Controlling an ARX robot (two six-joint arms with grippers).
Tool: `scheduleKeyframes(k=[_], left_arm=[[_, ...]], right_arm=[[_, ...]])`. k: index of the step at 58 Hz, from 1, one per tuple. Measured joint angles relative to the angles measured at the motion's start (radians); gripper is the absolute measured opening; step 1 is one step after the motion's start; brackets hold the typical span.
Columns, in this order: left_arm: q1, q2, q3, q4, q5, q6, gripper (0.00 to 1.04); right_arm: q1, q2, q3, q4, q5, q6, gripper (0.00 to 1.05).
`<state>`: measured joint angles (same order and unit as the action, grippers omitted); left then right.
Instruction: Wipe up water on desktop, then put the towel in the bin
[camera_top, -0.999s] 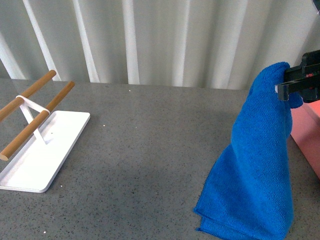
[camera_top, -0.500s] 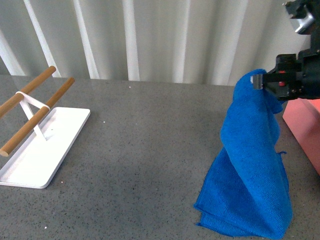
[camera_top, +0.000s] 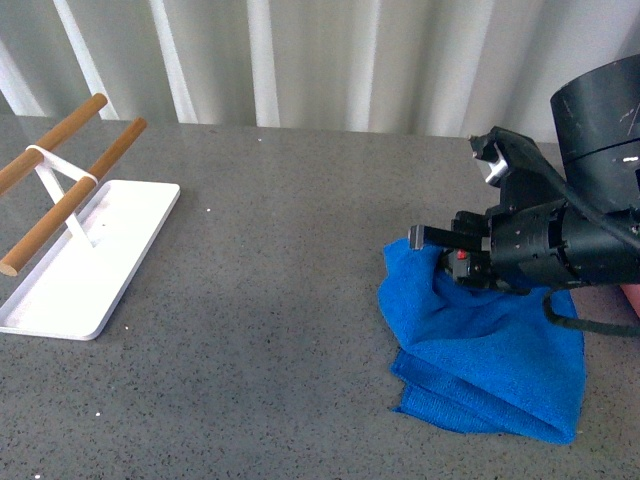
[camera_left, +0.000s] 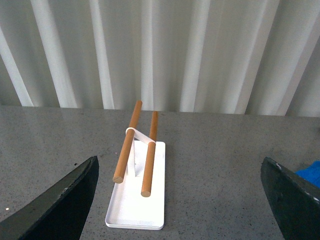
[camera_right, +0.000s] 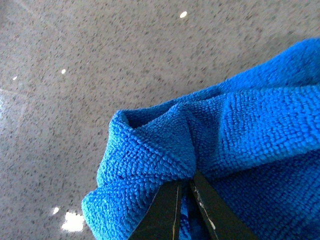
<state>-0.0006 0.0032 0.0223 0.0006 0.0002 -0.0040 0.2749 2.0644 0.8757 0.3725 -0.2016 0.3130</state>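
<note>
**Colleague:** What is over on your left?

**Operator:** My left gripper (camera_left: 178, 161) hangs above the desktop (camera_left: 215, 145). Its two dark fingers (camera_left: 65, 200) are spread wide with nothing between them. Ahead of it, toward the desk's left edge, I see a flat white tray (camera_top: 110, 250). It carries two wooden rods (camera_top: 75, 195) on a white stand, side by side and sloping.

**Colleague:** And the middle of the desk?

**Operator:** Speckled grey stone, running back to a pale pleated curtain (camera_top: 300, 60) along the desk's far edge.

**Colleague:** Where is the towel?

**Operator:** The towel (camera_top: 490, 360) lies on the desk toward its right edge, nearer the front, bunched in loose layers. My right gripper (camera_top: 432, 243) is low over the cloth's left end, reaching in from the right. On my right wrist camera the fingers (camera_right: 162, 210) are pinched together on a raised fold of the blue cloth, which puckers up around the tips. The rest of the cloth rests on the desk.

**Colleague:** Can you see the bin?

**Operator:** Only a sliver of the salmon-pink bin (camera_top: 632, 296) shows at the desk's right edge, behind my right arm. I cannot tell whether the towel touches it.
</note>
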Motion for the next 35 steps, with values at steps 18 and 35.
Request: scheduleKeyframes(k=[18, 35], left_arm=[[0.000, 0.000, 0.000, 0.000, 0.000, 0.000, 0.98], [0.000, 0.000, 0.000, 0.000, 0.000, 0.000, 0.98]], right_arm=[[0.028, 0.028, -0.076, 0.057, 0.003, 0.069, 0.03], [-0.073, 0.049, -0.061, 0.057, 0.008, 0.099, 0.03]])
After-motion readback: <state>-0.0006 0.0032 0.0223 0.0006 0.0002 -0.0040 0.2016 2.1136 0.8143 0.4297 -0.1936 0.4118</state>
